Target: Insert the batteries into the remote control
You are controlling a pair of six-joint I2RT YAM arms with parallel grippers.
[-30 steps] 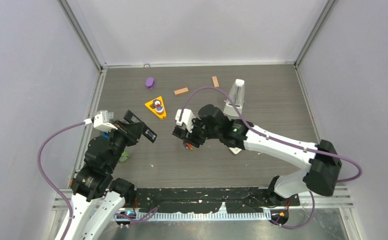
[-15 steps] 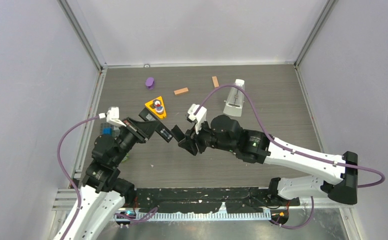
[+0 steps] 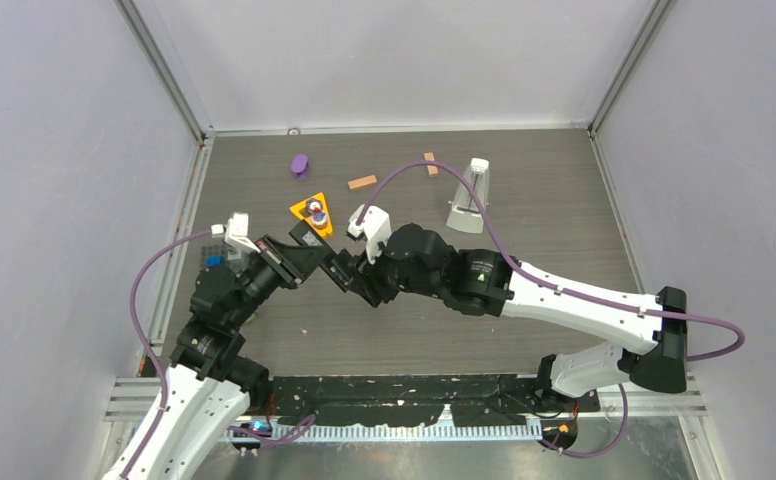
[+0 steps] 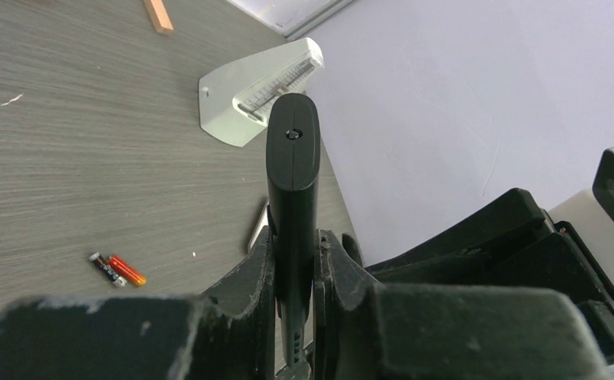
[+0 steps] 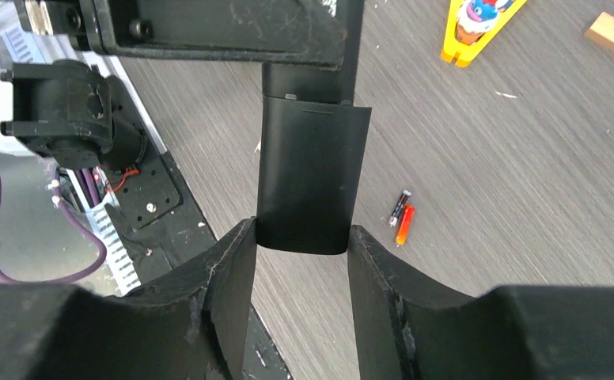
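Remote [image 4: 292, 158] clamped in left gripper [image 4: 294, 247], battery cover in right gripper [image 5: 302, 237]

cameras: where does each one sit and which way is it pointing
top external: fixed above and behind the bases, looking down on the table; both arms show, left hand holding the remote.
left wrist: on the left arm, looks along its own fingers and the remote toward the right arm; batteries lie beyond.
right wrist: on the right arm, faces the left hand; the right hand grips the battery cover at the remote's end.
shared: both wrist views show remote and batteries.
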